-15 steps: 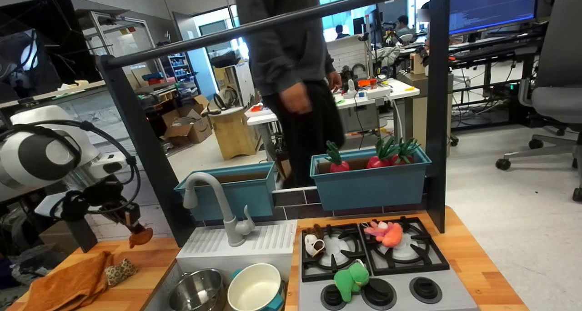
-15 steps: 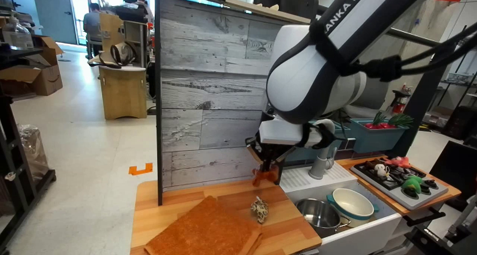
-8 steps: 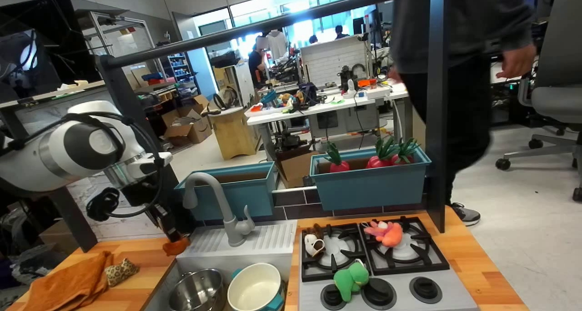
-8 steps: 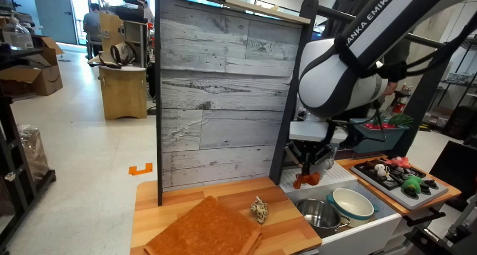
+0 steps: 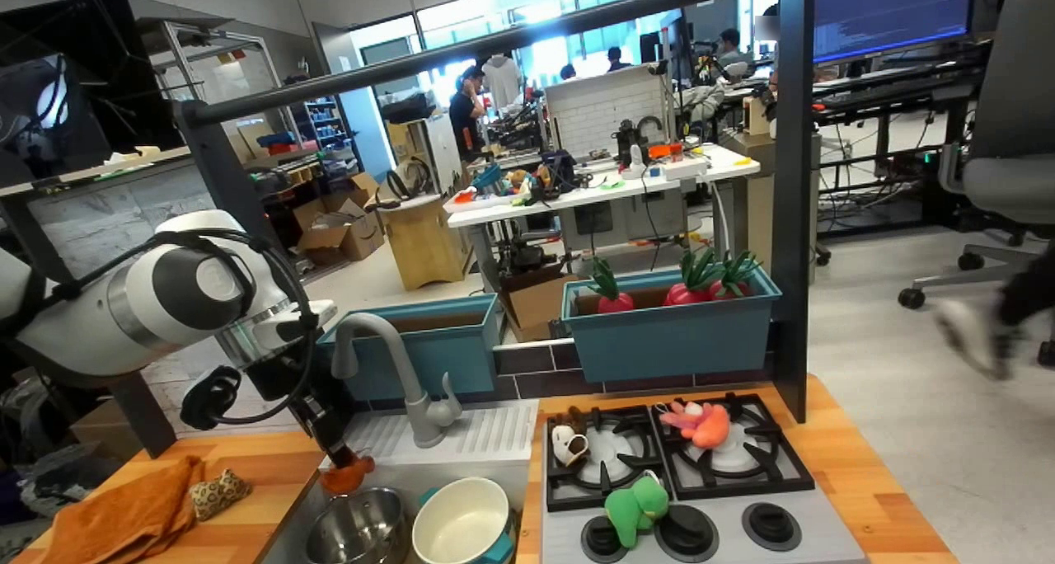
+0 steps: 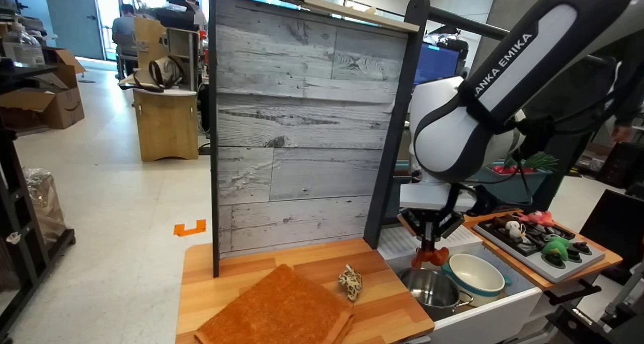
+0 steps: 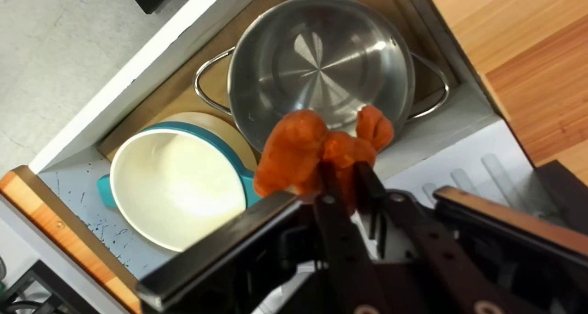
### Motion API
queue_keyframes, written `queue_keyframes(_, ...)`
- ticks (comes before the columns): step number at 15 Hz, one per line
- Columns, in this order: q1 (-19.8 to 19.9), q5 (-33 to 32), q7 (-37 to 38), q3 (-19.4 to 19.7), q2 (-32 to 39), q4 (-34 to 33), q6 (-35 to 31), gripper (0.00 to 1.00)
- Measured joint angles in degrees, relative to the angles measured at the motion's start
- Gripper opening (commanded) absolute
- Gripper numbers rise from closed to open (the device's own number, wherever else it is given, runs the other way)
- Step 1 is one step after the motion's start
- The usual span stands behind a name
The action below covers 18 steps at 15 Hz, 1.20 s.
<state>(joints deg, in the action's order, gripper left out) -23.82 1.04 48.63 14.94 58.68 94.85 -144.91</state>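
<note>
Orange toy (image 7: 291, 144): since the earlier picture it has moved sideways and down, from over the wooden tabletop (image 6: 387, 301) to just above the steel pot (image 7: 321, 52). The orange cloth (image 6: 282, 309) and the spotted toy (image 6: 350, 282) have stayed put.

Pincer (image 7: 344, 171): squeezed tight on the orange toy near its middle, so bumpy ends stick out on both sides. Pinching there probably helps it not tip. It points down, so the toy hangs under it.

Steel pot: sits in the sink (image 6: 495, 315) with its round top facing up. In the wrist view the orange toy hides a bit of its rim; I cannot tell for sure if they touch.

White pot (image 7: 179, 190): next to the steel one. The sink's walls likely help keep both from sliding away.

Tap (image 5: 429, 420): stands at the back of the sink, maybe so water could pour in, if it is real.

Orange cloth: lies flat, with the spotted toy just beside it.

Stove (image 5: 824, 535): holds a pink toy (image 5: 707, 425), a brown-and-white toy (image 5: 569, 444) and a green toy (image 5: 635, 510). Its raised bars may stop the first two from rolling.
</note>
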Motion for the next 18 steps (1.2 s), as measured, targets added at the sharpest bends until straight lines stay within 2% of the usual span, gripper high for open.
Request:
queue_keyframes(1,-0.01,-0.43,-0.01,-0.23,-0.02,-0.03,-0.14,0.53)
queue_keyframes(5,0.03,-1.43,-0.24,-0.90,-0.14,0.14,-0.09,0.83)
queue_keyframes(7,0.07,-1.67,-2.18,-2.50,-1.31,1.67,0.18,0.98)
queue_keyframes(10,-0.57,-2.71,-6.52,-5.75,-5.84,6.94,-2.07,1.00)
queue_keyframes(13,-3.16,-5.21,-8.03,-6.76,-9.14,11.79,-9.39,1.00)
queue_keyframes(16,-4.85,-5.62,-9.65,-7.19,-8.49,12.13,-12.74,1.00)
queue_keyframes(18,-4.11,-5.43,-11.78,-8.63,-6.47,10.44,-13.63,1.00)
